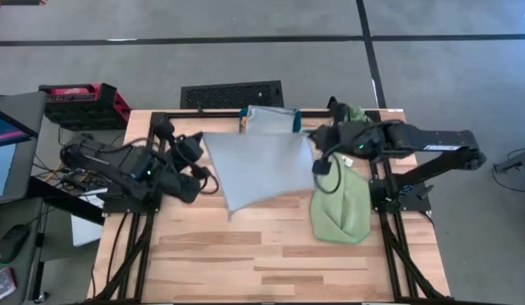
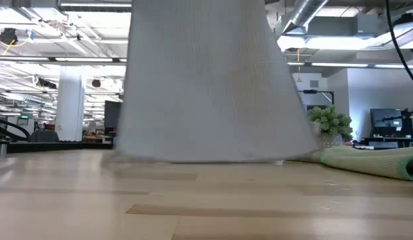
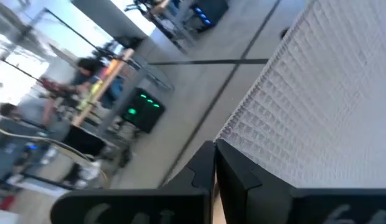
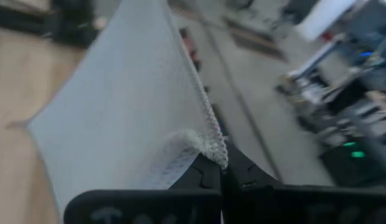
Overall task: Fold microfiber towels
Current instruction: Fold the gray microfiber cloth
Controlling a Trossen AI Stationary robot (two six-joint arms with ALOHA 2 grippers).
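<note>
Grey-blue towel [image 1: 258, 165]: waffle-textured, stretched between my left hand [image 1: 197, 146] and right hand [image 1: 317, 140], both pinching corners. Green towel [image 1: 341, 207] bunched on surface [image 1: 245, 254] beside.

A wooden counter [image 1: 245, 254] sits on a grey floor. A small green plant [image 2: 330, 123] stands at its back edge. A red box [image 1: 80, 102] rests beside the counter.

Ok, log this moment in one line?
step: lifting grey towel by two corners | left gripper: shut on grey towel | right gripper: shut on grey towel | green towel: on table, right
</note>
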